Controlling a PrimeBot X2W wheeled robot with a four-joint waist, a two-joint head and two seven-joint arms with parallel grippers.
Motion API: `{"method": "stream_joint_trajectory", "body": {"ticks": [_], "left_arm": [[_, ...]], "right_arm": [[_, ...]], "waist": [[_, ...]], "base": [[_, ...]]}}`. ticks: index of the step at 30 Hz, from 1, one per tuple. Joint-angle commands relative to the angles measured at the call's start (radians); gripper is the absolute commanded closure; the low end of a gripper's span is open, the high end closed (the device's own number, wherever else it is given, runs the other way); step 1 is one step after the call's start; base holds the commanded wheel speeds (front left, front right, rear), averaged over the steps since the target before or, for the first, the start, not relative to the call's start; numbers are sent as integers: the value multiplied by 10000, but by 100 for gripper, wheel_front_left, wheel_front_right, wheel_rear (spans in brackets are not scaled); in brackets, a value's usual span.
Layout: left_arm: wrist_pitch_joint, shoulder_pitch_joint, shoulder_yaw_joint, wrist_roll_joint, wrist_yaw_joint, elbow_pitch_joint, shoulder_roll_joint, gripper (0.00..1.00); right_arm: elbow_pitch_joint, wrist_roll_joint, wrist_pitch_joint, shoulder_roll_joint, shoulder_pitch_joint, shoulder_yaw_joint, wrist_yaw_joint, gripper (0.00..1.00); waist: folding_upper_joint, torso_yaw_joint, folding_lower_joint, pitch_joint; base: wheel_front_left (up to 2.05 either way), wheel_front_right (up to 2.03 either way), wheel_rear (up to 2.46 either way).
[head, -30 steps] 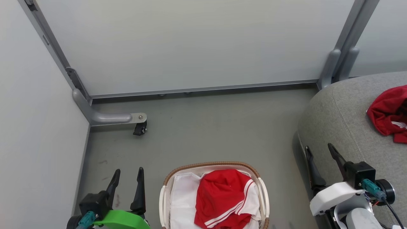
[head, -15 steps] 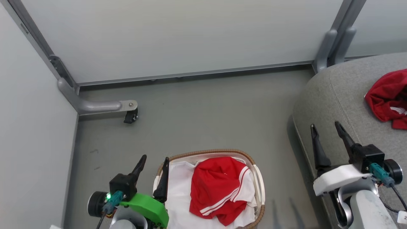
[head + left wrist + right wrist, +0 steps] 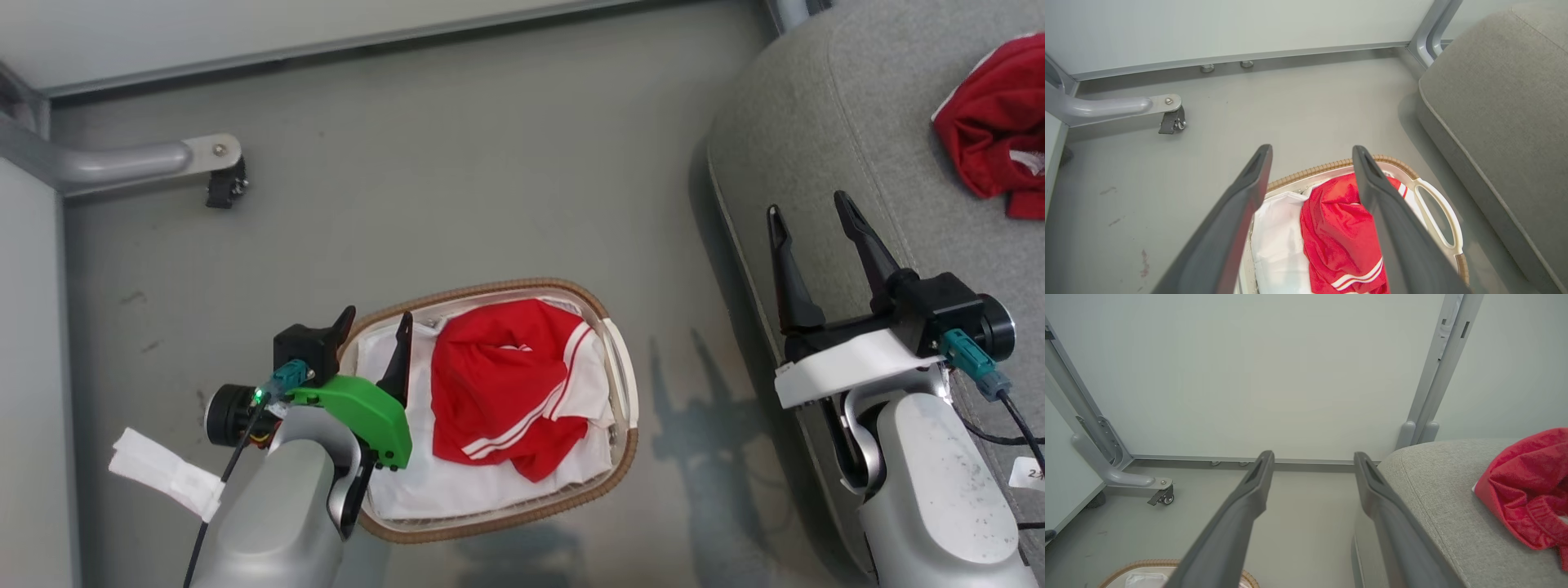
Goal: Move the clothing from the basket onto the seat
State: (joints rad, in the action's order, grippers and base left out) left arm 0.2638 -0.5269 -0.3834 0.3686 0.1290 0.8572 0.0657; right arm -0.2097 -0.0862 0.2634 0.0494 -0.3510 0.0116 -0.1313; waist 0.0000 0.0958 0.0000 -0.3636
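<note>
My left gripper (image 3: 377, 314) hangs over the basket's left rim, fingers spread, empty. Basket (image 3: 490, 287) sits lower centre on the floor; the oval seems to run left-right, slightly tilted. It has a brown woven rim and a white liner, with a red white-striped shirt (image 3: 498, 376) inside. The left wrist view adds the white handle loop (image 3: 1455, 245). My right gripper (image 3: 807, 204) is spread and empty by the edge of the seat (image 3: 816, 98), upper right. The right wrist view shows a second red garment (image 3: 1523, 490) on the seat.

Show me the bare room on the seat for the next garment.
The seat is bare from its rounded left edge to the red garment at its right; the open right hand hangs by that edge. Crowded: the basket, holding a red-and-white shirt, left hand at its rim.
</note>
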Motion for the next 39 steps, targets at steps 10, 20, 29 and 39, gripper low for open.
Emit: {"method": "stream_joint_trajectory", "body": {"ticks": [10,20,29,39], "left_arm": [[-175,-1978,-1212,-293,31,2413,351,0],[-305,-3127,-1545,-431,-81,3655,879,0],[-402,-3555,-1583,-320,-242,4011,1183,0],[-329,-3226,-1738,-149,-146,4147,808,100]], "right_arm": [[225,-731,20,11,-805,286,10,0],[472,-1515,20,14,-1301,797,10,0],[406,-1856,20,14,-1451,1004,10,0],[153,-1856,20,20,-1295,1002,10,0]], "waist": [[0,2225,0,-3452],[0,2780,0,-4535],[0,3093,0,-4955],[0,3040,0,-4534]], "base": [[0,0,0],[0,0,0],[0,0,0],[0,0,0]]}}
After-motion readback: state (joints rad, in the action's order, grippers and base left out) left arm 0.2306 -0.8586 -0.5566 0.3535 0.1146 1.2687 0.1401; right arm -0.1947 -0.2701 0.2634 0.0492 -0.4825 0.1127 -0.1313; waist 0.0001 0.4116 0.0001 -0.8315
